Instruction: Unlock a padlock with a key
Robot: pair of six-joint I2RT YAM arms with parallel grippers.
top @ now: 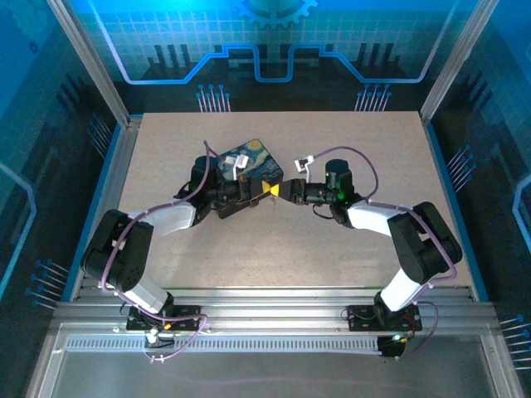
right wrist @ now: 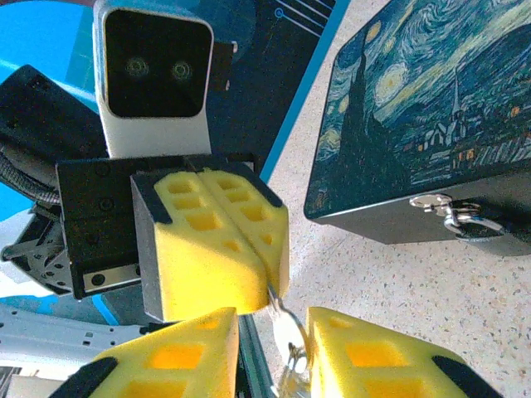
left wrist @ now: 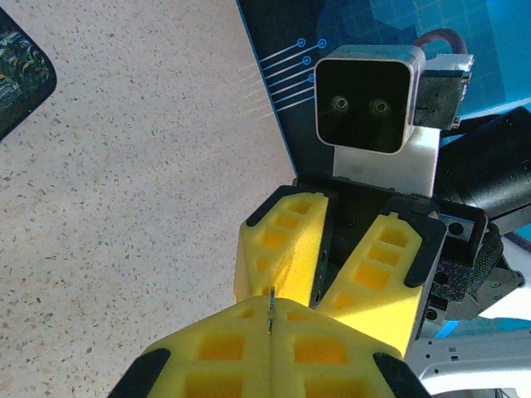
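Overhead view: the speckled table [top: 373, 240], with my two arms reaching inward from its near edge. My left arm [top: 124, 249] bends at the elbow and runs right, its forearm crossing the near side of the tin. My right arm [top: 419, 240] mirrors it and runs left, its wrist just right of the tin. Both wrists are roughly level, and the grippers face each other tip to tip.

The swirl-painted blue tin [top: 243, 157] lies flat on the table, just beyond the meeting point of the grippers.

My left gripper [top: 267, 189] sits just off the tin's near right corner. Its yellow fingers [right wrist: 211, 249] are pressed fully together, and a thin metal piece is pinched at their tips. My right gripper [top: 285, 191] meets it from the side away from the tin. Its yellow fingers [right wrist: 373, 365] stand a narrow gap apart, with nothing pressed between them.

The padlock [right wrist: 463, 222] is on the tin's front wall, near the top edge. It shows as a small silvery loop with a darker body beside it, and finer detail is too small to tell.

The key [right wrist: 280, 313] is clamped by one end in my left fingertips. Its free end projects into the gap between my right fingers, and I cannot tell whether it touches them. It is near the tin's front wall, apart from the padlock.
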